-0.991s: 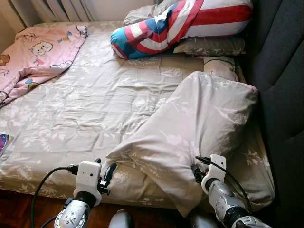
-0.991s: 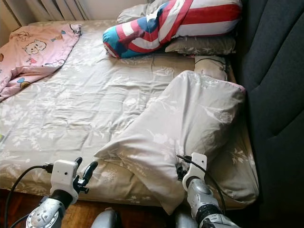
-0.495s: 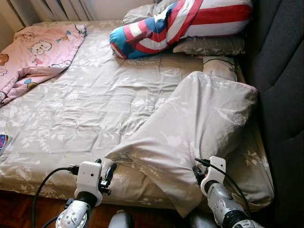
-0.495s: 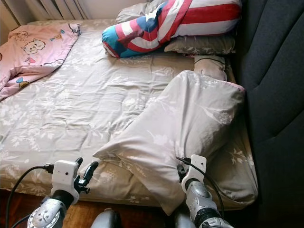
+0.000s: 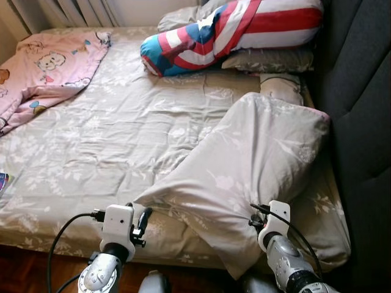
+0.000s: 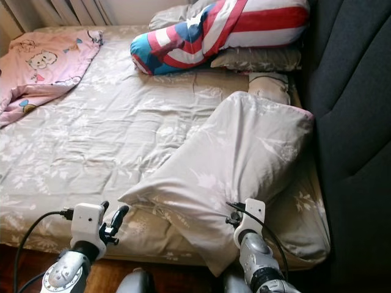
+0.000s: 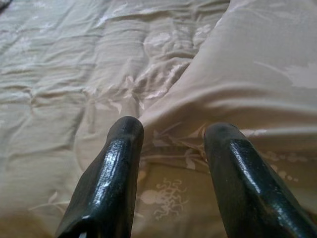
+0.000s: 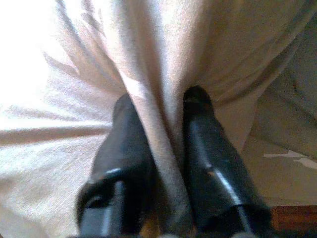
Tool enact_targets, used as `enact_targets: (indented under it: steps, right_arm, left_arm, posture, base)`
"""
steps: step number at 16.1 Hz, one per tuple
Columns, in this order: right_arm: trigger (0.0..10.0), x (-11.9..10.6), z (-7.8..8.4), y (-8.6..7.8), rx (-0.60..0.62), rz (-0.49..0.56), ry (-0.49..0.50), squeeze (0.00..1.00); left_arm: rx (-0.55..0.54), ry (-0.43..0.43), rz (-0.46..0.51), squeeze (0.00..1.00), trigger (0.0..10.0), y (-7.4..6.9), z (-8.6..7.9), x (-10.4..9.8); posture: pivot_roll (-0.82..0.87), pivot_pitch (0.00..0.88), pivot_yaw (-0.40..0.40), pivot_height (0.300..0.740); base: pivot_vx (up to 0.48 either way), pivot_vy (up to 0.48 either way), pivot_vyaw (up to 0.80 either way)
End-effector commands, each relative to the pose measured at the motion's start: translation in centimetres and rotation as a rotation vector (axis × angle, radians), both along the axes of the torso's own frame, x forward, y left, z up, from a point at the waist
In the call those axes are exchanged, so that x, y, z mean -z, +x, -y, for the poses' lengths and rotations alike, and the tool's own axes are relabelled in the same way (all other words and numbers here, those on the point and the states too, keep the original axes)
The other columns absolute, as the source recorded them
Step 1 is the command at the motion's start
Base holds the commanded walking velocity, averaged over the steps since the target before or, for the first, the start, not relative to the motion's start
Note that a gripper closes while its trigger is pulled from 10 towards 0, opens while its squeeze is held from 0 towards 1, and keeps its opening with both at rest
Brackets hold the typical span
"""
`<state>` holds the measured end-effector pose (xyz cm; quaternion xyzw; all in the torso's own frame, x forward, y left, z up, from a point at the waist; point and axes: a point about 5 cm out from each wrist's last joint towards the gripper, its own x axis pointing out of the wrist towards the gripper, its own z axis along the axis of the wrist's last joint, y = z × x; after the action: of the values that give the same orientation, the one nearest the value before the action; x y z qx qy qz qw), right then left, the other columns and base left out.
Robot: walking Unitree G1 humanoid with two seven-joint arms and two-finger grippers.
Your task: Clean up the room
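Right wrist view: right gripper (image 8: 161,106) pinches pillow (image 5: 256,159); left gripper (image 7: 171,131) open.

One bed (image 5: 91,152), one pink cartoon-print blanket (image 5: 49,67), one red, white and blue striped bolster (image 5: 232,30), and three beige floral pillows (image 5: 256,159) can be counted.

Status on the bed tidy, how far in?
Early. Done: nothing visibly squared away. In hand: right gripper is pinched on a fold of the grey floral pillow lying askew near the bed's edge; left gripper is open beside its corner. Left: pink cartoon blanket is crumpled at the far corner.
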<state>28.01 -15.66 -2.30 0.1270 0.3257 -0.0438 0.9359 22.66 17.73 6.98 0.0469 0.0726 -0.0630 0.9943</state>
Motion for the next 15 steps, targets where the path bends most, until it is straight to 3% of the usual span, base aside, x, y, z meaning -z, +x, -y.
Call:
enact_targets:
  steps: [1, 5, 9, 10, 11, 12, 14, 15]
  right_arm:
    - [0.0, 1.9, 0.0, -2.2, 0.005, -0.107, 0.001, 0.0]
    - [0.0, 1.4, 1.4, -1.7, 0.039, -0.085, -0.054, 0.0]
    - [0.0, 0.3, 5.0, -1.0, 0.158, -0.047, -0.131, 0.0]
    - [0.0, -0.3, 7.0, -1.0, 0.212, -0.035, -0.187, 0.0]
    - [0.0, -0.6, 7.8, -1.0, 0.23, -0.03, -0.208, 0.0]
    - [0.0, -1.4, 10.2, -1.1, 0.304, -0.007, -0.252, 0.0]
    - [0.0, -2.5, 12.6, -1.1, 0.369, 0.02, -0.3, 0.0]
    - [0.0, -2.5, 12.6, -1.1, 0.369, 0.02, -0.3, 0.0]
  left_arm:
    - [-0.008, 0.002, -0.017, 0.0, 10.0, -0.1, -0.1, 0.5]
    - [-0.022, -0.007, -0.006, 0.0, 10.0, 0.7, 0.2, 0.6]
    - [-0.028, -0.012, 0.005, 0.0, 10.0, 1.5, 0.4, 0.8]
    - [-0.029, -0.016, 0.008, 0.0, 10.0, 1.8, 0.5, 0.8]
    - [-0.029, -0.017, 0.01, 0.0, 10.0, 2.0, 0.6, 0.8]
    - [-0.027, -0.023, 0.019, 0.0, 10.0, 2.4, 0.9, 0.9]
    - [-0.025, -0.027, 0.025, 0.0, 10.0, 2.8, 1.0, 0.9]
    - [-0.025, -0.027, 0.025, 0.0, 10.0, 2.8, 1.0, 0.9]
  posture:
    - [0.06, 0.174, 0.033, 0.658]
    - [0.04, 0.147, 0.017, 0.658]
    - [0.01, 0.123, 0.009, 0.658]
    - [-0.01, 0.109, 0.006, 0.658]
    - [-0.01, 0.107, 0.006, 0.658]
    - [-0.02, 0.097, 0.005, 0.658]
    - [-0.03, 0.087, 0.004, 0.658]
    - [-0.03, 0.087, 0.004, 0.658]
  base:
    - [0.0, 0.0, 0.0]
    - [0.0, 0.0, 0.0]
    - [0.0, 0.0, 0.0]
    - [0.0, 0.0, 0.0]
    - [0.0, 0.0, 0.0]
    - [0.0, 0.0, 0.0]
    - [0.0, 0.0, 0.0]
    - [0.0, 0.0, 0.0]
